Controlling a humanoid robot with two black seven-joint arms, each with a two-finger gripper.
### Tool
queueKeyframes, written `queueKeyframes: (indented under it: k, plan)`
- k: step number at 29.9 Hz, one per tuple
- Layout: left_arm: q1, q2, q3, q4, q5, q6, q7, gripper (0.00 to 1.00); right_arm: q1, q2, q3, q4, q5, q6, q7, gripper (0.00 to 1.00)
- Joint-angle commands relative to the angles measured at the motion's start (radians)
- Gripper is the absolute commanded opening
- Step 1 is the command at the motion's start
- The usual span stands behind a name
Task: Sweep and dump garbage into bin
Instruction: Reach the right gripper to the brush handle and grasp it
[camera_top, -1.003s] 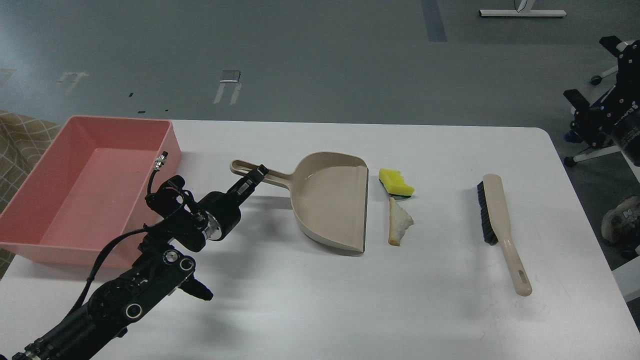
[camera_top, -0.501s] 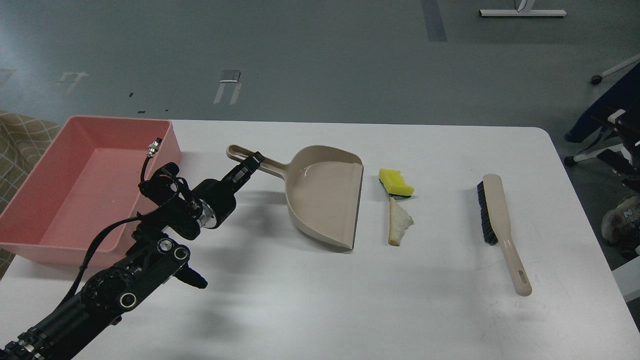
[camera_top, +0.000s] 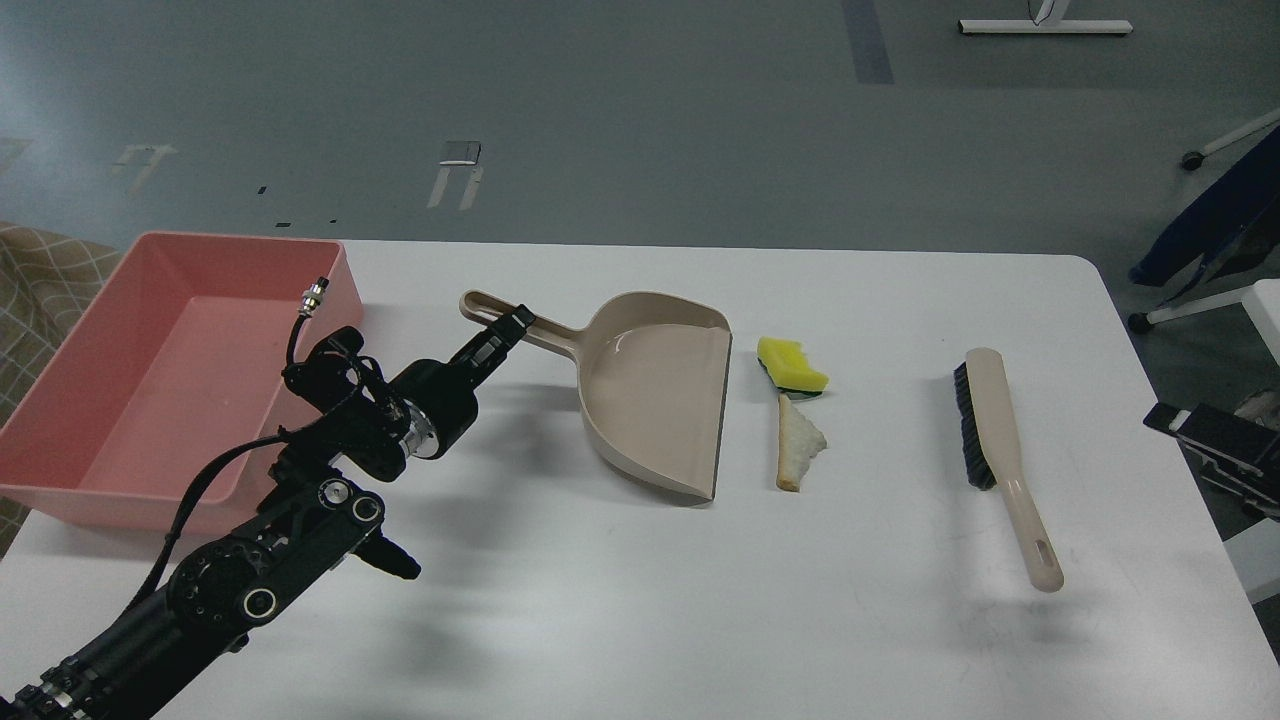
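The yellow sponge piece (camera_top: 792, 366) and the white bread wedge (camera_top: 798, 443) lie on the white table, just right of the beige dustpan's (camera_top: 655, 390) open lip. My left gripper (camera_top: 505, 335) is shut on the dustpan's handle, with the pan's mouth facing the scraps. The pink bin (camera_top: 60, 488) stands at the table's left end, behind my left arm. A black part of my right arm (camera_top: 1200, 440) enters at the right edge, right of the brush; its fingers cannot be told apart.
A beige hand brush (camera_top: 1000, 450) with dark bristles lies on the table right of the scraps, handle toward me. The white table (camera_top: 640, 600) has bare surface in front. Grey floor lies beyond its far edge.
The dustpan, held by my left gripper, rose slightly but stayed in about the same place. The black arm at the right edge dropped from the upper right to beside the table.
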Motion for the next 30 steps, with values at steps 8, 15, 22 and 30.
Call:
queueKeyframes:
  k: [8, 15, 22, 30]
  plan:
    - [0.011, -0.007, 0.001, -0.01, 0.0, 0.0, -0.003, 0.0, 0.005, 0.088, -0.004, 0.028, -0.012, 0.073, -0.127, 0.84]
    - [0.011, -0.013, 0.001, -0.015, 0.002, 0.0, -0.004, 0.0, 0.022, 0.091, -0.003, 0.034, -0.055, 0.132, -0.18, 0.85]
    - [0.016, -0.016, -0.001, -0.016, 0.002, 0.0, -0.007, 0.0, 0.088, 0.098, -0.003, 0.035, -0.072, 0.185, -0.229, 0.86]
    - [0.016, -0.022, -0.001, -0.016, 0.002, 0.0, -0.018, 0.0, 0.11, 0.175, -0.006, 0.031, -0.124, 0.194, -0.265, 0.86]
